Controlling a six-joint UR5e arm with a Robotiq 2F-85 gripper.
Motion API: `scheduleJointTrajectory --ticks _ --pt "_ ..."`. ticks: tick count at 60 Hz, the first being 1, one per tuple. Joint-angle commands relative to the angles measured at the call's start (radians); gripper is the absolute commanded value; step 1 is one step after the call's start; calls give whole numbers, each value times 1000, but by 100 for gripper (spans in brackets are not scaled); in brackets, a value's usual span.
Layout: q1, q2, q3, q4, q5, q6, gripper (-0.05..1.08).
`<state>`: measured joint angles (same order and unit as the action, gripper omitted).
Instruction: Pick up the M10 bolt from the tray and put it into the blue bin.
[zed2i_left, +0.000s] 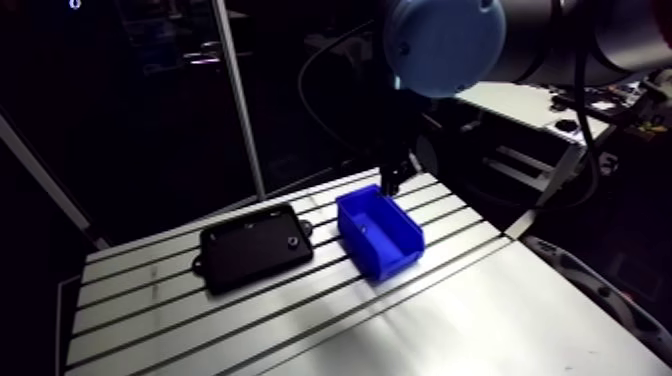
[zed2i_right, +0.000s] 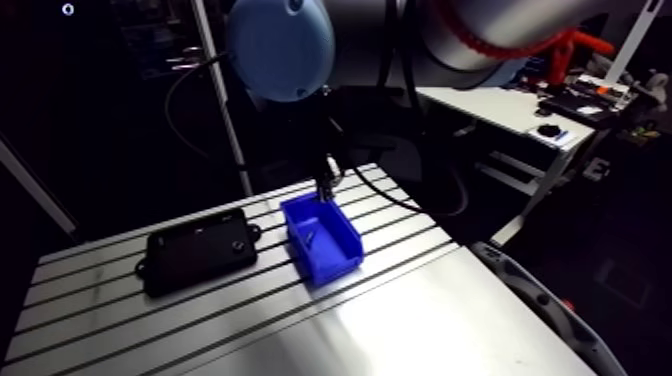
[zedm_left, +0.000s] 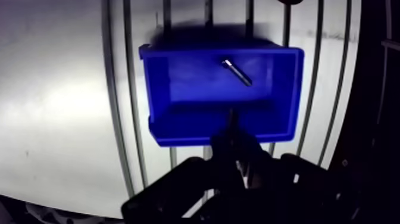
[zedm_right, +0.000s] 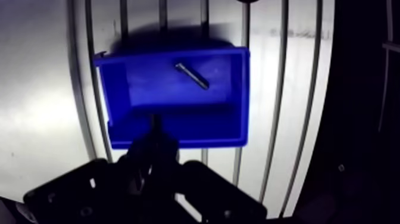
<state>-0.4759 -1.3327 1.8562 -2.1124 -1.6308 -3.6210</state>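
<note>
The M10 bolt (zedm_left: 237, 71), a short dark metal shaft with a bright head, lies slanted on the floor of the blue bin (zedm_left: 156, 89), toward its far wall. My gripper (zedm_left: 231, 122) hangs above the bin's near wall, its two dark fingers pressed together with nothing between them. In the arm view the gripper (zed2i_left: 392, 180) stands just over the back rim of the bin (zed2i_left: 380, 235). The black tray (zed2i_left: 255, 247) lies to the left of the bin on the slotted table.
A small round part (zed2i_left: 291, 241) sits in the tray near its right end. The slotted table (zed2i_left: 200, 320) stretches toward the front, with a smooth plate (zed2i_left: 480, 320) at the front right. An upright aluminium post (zed2i_left: 240, 100) rises behind the tray.
</note>
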Motion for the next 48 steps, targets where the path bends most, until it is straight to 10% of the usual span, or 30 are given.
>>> scheduleJointTrajectory --ticks 1,48 --pt "30 45 11 -40 -4 28 105" --pt "36 131 25 -77 -37 26 105"
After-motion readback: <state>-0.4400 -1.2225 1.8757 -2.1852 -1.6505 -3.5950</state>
